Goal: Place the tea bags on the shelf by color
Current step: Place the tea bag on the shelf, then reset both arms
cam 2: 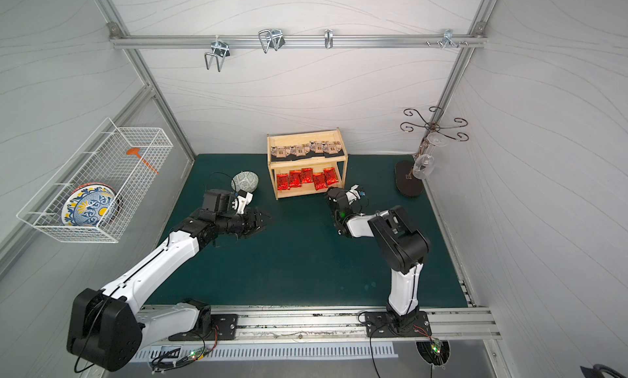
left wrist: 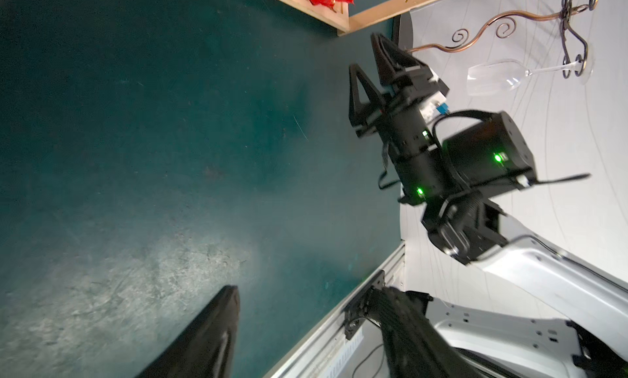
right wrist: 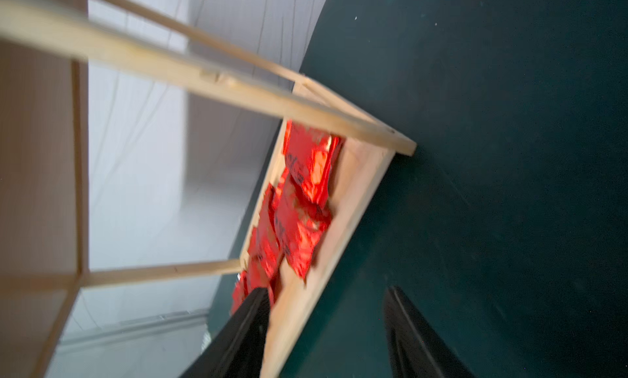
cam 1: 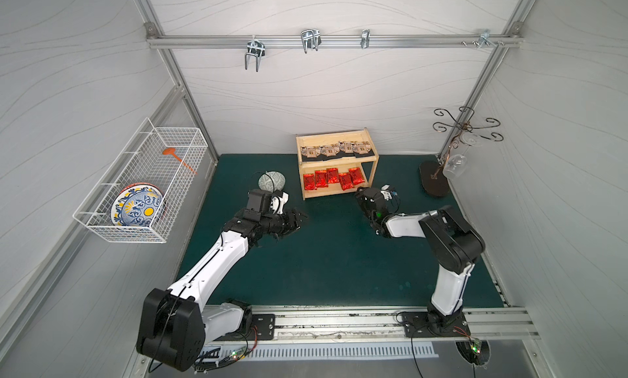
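Observation:
The shelf (cam 1: 339,162) (cam 2: 307,162) stands at the back of the green mat. Several beige-brown tea bags (cam 1: 334,149) (cam 2: 306,149) lie in a row on its upper tier. Several red tea bags (cam 1: 331,179) (cam 2: 307,179) lie on the lower tier, seen close up as red tea bags (right wrist: 302,206) in the right wrist view. My right gripper (cam 1: 359,190) (cam 2: 328,191) (right wrist: 326,291) (left wrist: 366,51) is open and holds nothing, at the shelf's front right corner (right wrist: 339,223). My left gripper (cam 1: 296,220) (cam 2: 263,220) (left wrist: 307,291) hangs open and holds nothing over bare mat, left of the shelf.
A patterned bowl (cam 1: 272,181) sits on the mat left of the shelf, behind my left wrist. A white wire basket (cam 1: 142,182) on the left wall holds a painted plate (cam 1: 139,208). A scrolled metal stand (cam 1: 455,148) with a hanging wine glass (cam 1: 454,165) occupies the back right corner.

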Robot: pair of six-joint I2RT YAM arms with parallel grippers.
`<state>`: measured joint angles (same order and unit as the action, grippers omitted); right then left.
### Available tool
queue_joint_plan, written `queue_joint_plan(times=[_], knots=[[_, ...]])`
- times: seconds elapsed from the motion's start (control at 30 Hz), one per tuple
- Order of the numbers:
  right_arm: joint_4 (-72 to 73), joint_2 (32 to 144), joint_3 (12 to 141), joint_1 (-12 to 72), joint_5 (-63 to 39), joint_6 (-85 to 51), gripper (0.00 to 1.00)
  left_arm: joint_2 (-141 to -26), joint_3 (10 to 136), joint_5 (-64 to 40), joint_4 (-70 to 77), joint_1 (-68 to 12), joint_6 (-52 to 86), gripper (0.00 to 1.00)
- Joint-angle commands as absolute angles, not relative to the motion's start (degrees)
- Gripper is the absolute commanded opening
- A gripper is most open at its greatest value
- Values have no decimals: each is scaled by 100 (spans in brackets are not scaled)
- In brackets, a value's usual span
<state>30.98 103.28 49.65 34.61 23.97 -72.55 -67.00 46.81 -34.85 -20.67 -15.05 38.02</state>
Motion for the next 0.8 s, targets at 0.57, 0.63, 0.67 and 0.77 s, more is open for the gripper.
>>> queue_joint_plan(times=[0.57, 0.63, 0.67, 0.77], knots=[[1609, 7114, 3556, 1365, 2048, 114, 80, -7001, 2749, 1774, 2338, -908, -297, 93], [2292, 7543, 3296, 1095, 1626, 293, 80, -7680, 2864, 1423, 3039, -760, -457, 90], [2709, 7787, 3117, 970, 1351, 345, 80, -7992, 2881, 1203, 3374, -708, -578, 90], [3639, 8434, 2814, 541, 495, -31, 80, -8592, 2965, 647, 3627, -358, -404, 89]])
